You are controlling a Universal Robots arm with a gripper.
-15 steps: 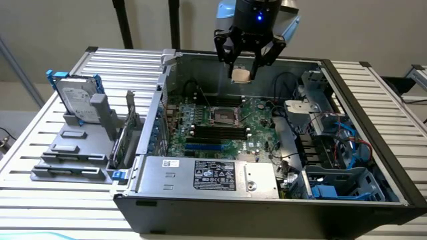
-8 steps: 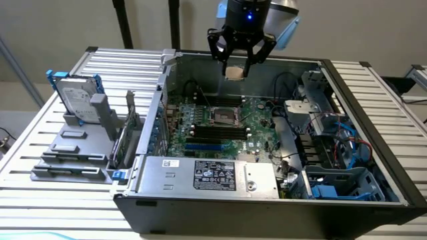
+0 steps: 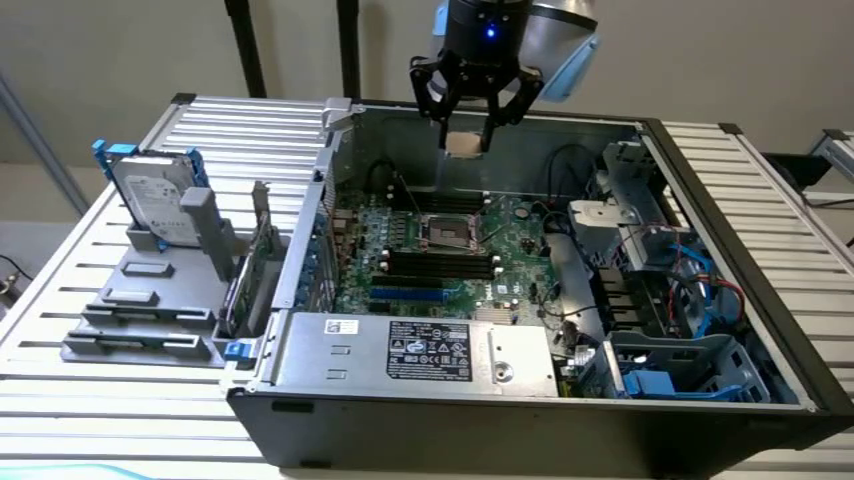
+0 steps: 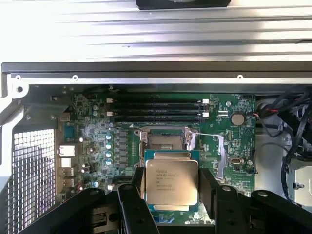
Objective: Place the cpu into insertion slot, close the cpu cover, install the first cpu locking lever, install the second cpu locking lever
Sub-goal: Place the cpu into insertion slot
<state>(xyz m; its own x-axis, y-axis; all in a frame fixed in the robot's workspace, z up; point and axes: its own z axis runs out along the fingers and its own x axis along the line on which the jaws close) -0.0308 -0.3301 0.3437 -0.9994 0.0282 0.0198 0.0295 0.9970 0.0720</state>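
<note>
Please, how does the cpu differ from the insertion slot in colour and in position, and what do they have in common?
The cpu is pale silver with printed text; the insertion slot is dark with a thin metal rim. The cpu is held in the air between the fingers; the insertion slot sits fixed in the green motherboard below it. Both are square.

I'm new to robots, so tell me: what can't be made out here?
- Wrist view: print on the cpu, too small to read.
- Wrist view: board behind the cpu, hidden by it.
- Exterior view: power supply label, too small.
- Exterior view: arm above the tool, cut off by the edge.
</note>
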